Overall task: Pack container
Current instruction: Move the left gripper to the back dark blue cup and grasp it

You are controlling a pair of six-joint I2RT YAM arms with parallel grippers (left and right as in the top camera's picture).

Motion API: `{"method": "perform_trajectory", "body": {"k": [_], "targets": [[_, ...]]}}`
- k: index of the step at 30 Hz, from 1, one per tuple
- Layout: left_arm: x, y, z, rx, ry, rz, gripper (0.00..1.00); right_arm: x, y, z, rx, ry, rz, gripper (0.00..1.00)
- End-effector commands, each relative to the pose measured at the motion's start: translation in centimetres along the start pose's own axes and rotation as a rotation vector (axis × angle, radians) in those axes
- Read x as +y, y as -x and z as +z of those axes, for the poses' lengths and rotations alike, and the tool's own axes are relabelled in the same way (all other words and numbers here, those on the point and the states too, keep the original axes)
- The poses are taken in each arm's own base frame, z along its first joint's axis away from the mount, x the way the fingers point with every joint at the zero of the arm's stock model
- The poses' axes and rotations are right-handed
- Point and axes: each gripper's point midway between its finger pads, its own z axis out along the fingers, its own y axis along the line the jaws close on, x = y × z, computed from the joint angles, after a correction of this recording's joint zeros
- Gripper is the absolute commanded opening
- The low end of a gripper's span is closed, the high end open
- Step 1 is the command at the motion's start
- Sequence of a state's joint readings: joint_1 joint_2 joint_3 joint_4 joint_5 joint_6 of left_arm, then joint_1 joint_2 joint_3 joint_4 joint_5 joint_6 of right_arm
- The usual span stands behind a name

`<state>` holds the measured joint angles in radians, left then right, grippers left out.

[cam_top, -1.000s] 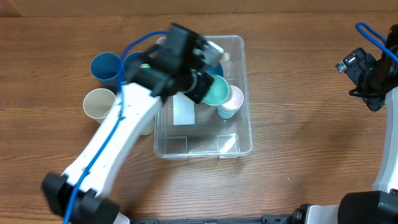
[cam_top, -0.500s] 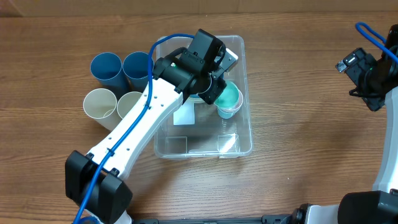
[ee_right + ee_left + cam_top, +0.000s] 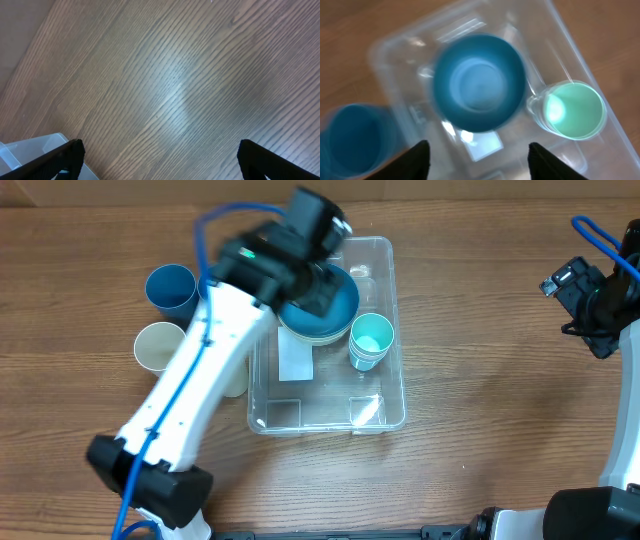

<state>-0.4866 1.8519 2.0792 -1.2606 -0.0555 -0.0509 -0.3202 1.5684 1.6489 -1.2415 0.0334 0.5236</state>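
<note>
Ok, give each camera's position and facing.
Overhead: above the table, looking straight down; left arm and right arm show.
Left wrist: over the container, facing down at the blue bowl; open left gripper shows.
Right wrist: facing the tabletop; open right gripper shows.
Shared: overhead and left wrist both show the green cup.

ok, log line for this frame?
left claw open above blue bowl | blue bowl, teal cup in container | right claw open over table

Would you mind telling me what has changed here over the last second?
The left fingers opened and let go of the green cup, which now sits in the clear bin beside the blue bowl. The right arm and the cups on the table stayed put.
</note>
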Motion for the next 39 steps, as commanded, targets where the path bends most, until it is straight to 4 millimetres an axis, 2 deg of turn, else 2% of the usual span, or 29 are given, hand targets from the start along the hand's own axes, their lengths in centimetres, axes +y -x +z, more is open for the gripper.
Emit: {"method": "perform_trajectory", "body": {"k": [1,5,11,15,19,21,28,30,33,36,39], "targets": [[8.4,0.8,-4.0,-0.064,0.137,-0.260,0.69,0.1,0.4,-0.3,-0.016,0.004,0.006,1.00],[14.7,-1.5,-4.6,-0.024,0.139,-0.442,0.70,0.1,0.4,-0.3,-0.016,0.004,0.006,1.00],[22.7,-5.8,-5.0,0.003,0.116,-0.677,0.72,0.1,0.4,-0.3,-0.016,0.004,0.006,1.00],[25.8,-7.7,-4.0,0.041,0.143,-0.734,0.75,0.1,0.4,-0.3,-0.016,0.004,0.006,1.00],[26.9,-9.1,-1.1,0.115,0.132,-0.765,0.75,0.1,0.4,-0.3,-0.016,0.004,0.006,1.00],[27.0,-9.5,1.2,0.160,0.094,-0.742,0.73,0.1,0.4,-0.3,-0.016,0.004,0.006,1.00],[27.4,-11.6,6.3,0.282,0.058,-0.763,0.57,0.1,0.4,-0.3,-0.016,0.004,0.006,1.00],[27.4,-11.9,7.1,0.300,0.053,-0.766,0.50,0.1,0.4,-0.3,-0.016,0.004,0.006,1.00],[27.6,-12.2,8.0,0.313,0.050,-0.768,0.34,0.1,0.4,-0.3,-0.016,0.004,0.006,1.00],[27.8,-12.2,8.1,0.308,0.061,-0.763,0.18,0.1,0.4,-0.3,-0.016,0.004,0.006,1.00],[28.2,-12.3,7.9,0.309,0.082,-0.771,0.08,0.1,0.4,-0.3,-0.016,0.004,0.006,1.00]]}}
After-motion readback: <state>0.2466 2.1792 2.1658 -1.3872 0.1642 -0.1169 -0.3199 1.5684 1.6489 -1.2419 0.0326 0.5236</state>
